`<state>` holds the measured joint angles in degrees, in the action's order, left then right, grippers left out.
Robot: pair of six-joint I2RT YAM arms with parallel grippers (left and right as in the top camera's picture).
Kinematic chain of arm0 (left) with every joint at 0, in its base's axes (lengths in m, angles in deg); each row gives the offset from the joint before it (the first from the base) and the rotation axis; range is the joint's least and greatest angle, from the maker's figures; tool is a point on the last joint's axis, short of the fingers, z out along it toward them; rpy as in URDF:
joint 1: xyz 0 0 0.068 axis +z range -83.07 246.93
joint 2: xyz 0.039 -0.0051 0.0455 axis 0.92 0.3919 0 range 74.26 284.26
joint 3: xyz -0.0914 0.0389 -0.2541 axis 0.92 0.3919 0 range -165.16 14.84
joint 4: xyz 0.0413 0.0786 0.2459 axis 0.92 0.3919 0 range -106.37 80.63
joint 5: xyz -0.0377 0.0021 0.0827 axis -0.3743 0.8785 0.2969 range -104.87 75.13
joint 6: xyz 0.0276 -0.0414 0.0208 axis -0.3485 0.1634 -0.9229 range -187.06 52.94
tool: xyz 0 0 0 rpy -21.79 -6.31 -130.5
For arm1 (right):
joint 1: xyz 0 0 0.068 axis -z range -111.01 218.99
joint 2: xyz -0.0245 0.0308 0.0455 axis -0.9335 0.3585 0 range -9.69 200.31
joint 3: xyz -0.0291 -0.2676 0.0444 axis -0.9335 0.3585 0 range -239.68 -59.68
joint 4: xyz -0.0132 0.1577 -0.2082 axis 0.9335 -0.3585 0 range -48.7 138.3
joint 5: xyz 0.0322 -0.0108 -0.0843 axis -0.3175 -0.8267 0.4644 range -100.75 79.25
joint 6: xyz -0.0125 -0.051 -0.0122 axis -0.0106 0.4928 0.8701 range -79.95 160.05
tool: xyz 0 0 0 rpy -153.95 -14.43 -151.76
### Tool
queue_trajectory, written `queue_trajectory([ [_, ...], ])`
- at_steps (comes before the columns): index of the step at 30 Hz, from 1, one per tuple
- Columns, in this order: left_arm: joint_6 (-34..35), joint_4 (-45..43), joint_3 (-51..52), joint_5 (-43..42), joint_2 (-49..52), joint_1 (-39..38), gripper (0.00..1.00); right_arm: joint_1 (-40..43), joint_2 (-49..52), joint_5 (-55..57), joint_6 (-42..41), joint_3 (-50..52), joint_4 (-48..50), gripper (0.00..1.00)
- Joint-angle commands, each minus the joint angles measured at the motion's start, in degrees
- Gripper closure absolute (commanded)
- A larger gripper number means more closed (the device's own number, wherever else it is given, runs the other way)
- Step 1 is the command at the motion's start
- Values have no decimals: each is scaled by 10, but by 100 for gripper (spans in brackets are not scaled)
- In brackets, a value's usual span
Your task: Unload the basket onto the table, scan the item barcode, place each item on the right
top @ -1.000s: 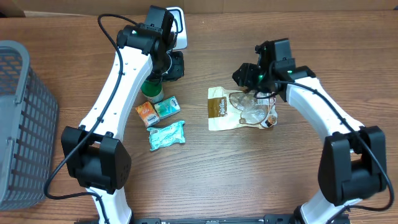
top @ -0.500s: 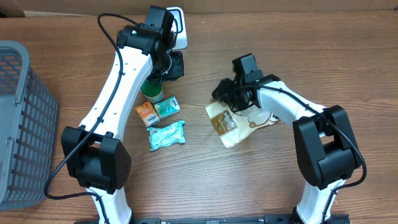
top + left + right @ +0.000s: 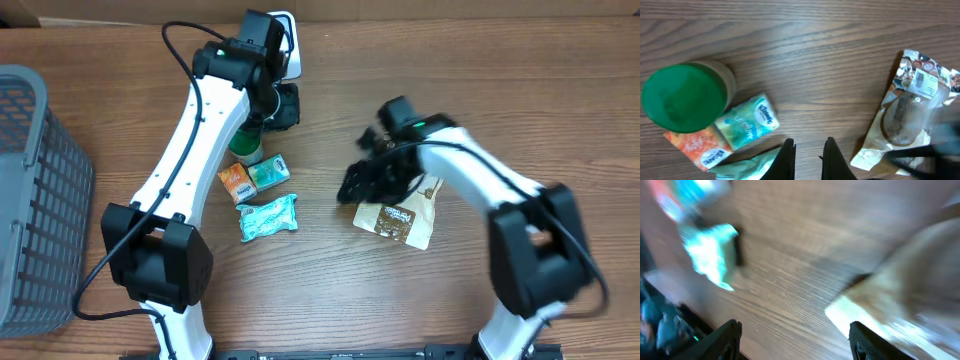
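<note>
**Overhead view: snack pouch lies on the table, not yet gripped or scanned**

Overhead, two white robot arms reach over a wooden table [image 3: 480, 80]. The task's item, as far as I can judge, is a brown and clear snack pouch [image 3: 400, 218] lying flat right of centre. The right gripper [image 3: 355, 185] hangs just beside the pouch's left edge, blurred by motion. Its wrist camera shows the two fingers [image 3: 725, 340] spread wide with bare wood between them. The pouch's corner lies beyond the tips, so nothing is clamped.

The left gripper [image 3: 809, 142] sits well apart from the pouch, toward the back of the table. Its fingers are drawn together, and its wrist camera shows nothing between them. Below it stand a green-lidded jar [image 3: 682, 97], an orange tissue pack [image 3: 235, 183] and a green tissue pack [image 3: 270, 172], close together. A teal packet [image 3: 268, 217] lies just in front of them. A grey basket [image 3: 30, 150] stands at the far left. A white device [image 3: 288, 55] shows behind the left arm; whether it is the scanner I cannot tell.

By my reading the task is at an early stage. The pouch has not been lifted, and a barcode label can be made out on it. Gripping it, raising it and turning its code toward a reader all appear to be left.
</note>
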<state>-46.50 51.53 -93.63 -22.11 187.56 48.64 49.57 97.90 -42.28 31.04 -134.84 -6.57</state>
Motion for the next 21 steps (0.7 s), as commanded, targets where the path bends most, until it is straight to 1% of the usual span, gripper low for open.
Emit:
queue_trajectory([
  [1,-13,-7,5,0,-2,-25,96,86,-99,90,-52,-31,-37,32],
  [2,-13,-11,7,0,-1,-32,96,122,-112,142,-88,-31,-62,33],
  [4,-13,-31,16,3,-1,-51,96,181,-114,216,-127,-27,-94,36],
  [7,-13,-58,27,2,-1,-70,96,230,-103,227,-126,-4,-82,42],
  [10,-13,-64,31,2,-1,-82,95,236,-88,259,-125,23,-54,46],
  [12,-13,-62,31,2,-1,-89,92,229,-75,280,-137,39,-36,46],
  [14,-13,-62,31,1,-1,-92,86,224,-63,290,-138,45,-27,46],
  [15,-12,-61,31,-2,-1,-92,86,221,-55,294,-137,46,-23,47],
  [18,-13,-49,31,-26,-1,-92,91,206,-31,309,-137,47,-10,46],
  [21,-13,-38,31,-33,-1,-92,91,187,-12,311,-132,47,5,46],
])
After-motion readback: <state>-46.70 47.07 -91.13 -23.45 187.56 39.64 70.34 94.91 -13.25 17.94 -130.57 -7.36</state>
